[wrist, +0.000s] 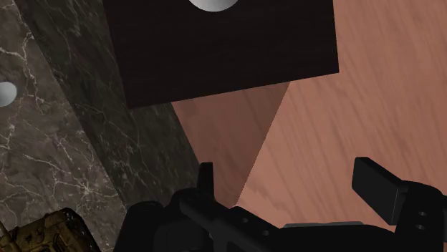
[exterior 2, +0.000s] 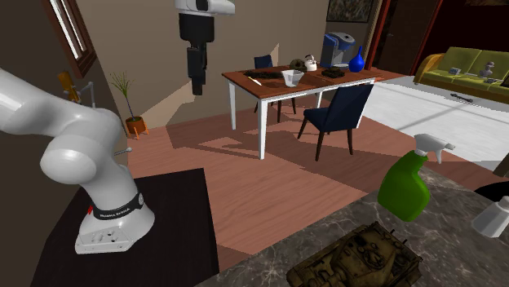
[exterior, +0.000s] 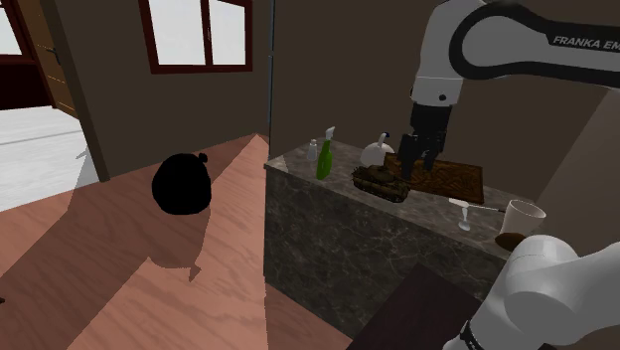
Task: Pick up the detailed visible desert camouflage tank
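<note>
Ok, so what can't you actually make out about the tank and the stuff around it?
Tank: wrist view, cut off by the picture's corner; second exterior view, its lower hull cut by the bottom edge.
White bottle: second exterior view, cut by the right edge.
Small pale item beside the brown board: shoulder view, too small to name.

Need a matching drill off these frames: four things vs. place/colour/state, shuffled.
Things:
1 tank
2 spray bottle
3 end effector
4 black round object

Descriptions:
A on the wood floor
B green
C open, in the air
D camouflage, on the stone counter

Pairs: 1-D, 2-B, 3-C, 4-A
</note>
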Robot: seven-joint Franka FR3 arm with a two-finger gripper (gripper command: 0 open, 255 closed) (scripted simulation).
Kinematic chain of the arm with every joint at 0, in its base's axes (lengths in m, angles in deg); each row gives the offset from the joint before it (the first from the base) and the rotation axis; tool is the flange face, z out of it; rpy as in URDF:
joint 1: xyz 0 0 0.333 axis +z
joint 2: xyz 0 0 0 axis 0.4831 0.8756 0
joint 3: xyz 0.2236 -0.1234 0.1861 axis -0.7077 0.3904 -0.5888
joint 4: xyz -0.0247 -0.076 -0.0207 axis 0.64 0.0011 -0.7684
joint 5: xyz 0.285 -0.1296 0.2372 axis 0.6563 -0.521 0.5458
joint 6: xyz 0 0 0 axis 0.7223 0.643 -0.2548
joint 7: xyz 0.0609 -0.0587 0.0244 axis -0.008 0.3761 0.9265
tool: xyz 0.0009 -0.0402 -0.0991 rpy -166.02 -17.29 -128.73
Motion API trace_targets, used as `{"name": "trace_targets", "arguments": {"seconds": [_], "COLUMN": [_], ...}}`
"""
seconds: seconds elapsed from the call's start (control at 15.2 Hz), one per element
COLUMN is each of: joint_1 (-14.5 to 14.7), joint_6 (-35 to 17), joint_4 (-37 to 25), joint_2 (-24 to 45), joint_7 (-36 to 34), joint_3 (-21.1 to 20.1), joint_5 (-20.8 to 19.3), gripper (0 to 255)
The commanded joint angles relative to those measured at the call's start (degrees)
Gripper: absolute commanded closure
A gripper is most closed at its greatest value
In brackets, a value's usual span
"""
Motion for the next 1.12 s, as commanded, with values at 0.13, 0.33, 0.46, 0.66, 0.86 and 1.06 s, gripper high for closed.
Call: {"name": "trace_targets", "arguments": {"seconds": [0.13,0.33,0.46,0.66,0.86,1.06], "joint_1": [-0.47,-1.23,-1.76,-2.46,-2.97,-3.21], "joint_6": [-2.1,-5.5,-7.92,-11.75,-15.76,-19.87], "joint_4": [1.73,3.75,4.7,5.51,5.56,4.84], "joint_2": [-0.11,0.42,1.24,3.2,6.0,9.61], "joint_7": [3.49,8.64,12.03,17.05,22.03,27.03], "joint_3": [2.42,6.14,8.65,12.49,16.41,20.36], "joint_5": [-2.01,-4.96,-6.82,-9.37,-11.49,-13.02], "gripper": [0,0,0,0,0,0]}}
